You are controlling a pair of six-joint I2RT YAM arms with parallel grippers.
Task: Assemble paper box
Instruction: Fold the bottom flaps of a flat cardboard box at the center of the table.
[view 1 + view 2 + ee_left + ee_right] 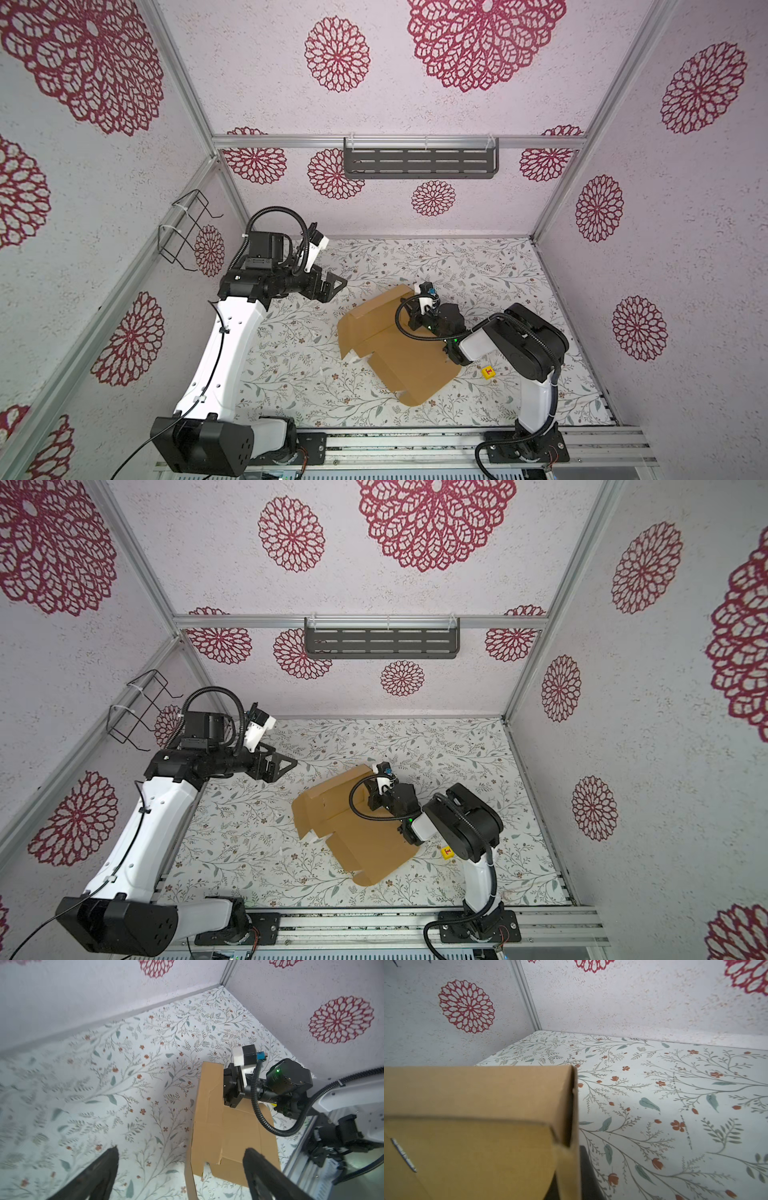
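Left pincer (180,1149) gapes, well apart from paper box (399,357); right pincer (409,305), closed, seemingly pinches its flap

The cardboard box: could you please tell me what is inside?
Inside the box, only the right gripper shows, apparently pinching the raised far wall; the cardboard covers its fingertips.

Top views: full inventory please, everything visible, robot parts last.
paper box: 1, tan-brown, mid-table, partly folded, one wall raised
cube: 1, yellow with red mark, on table beside the box, near the right arm
shelf: 1, dark grey, slotted, back wall
wire basket: 1, black, side wall
table: 1, white floral cover
left gripper: 1, black, open, empty, apart from the box
right gripper: 1, black, shut on the box's raised wall
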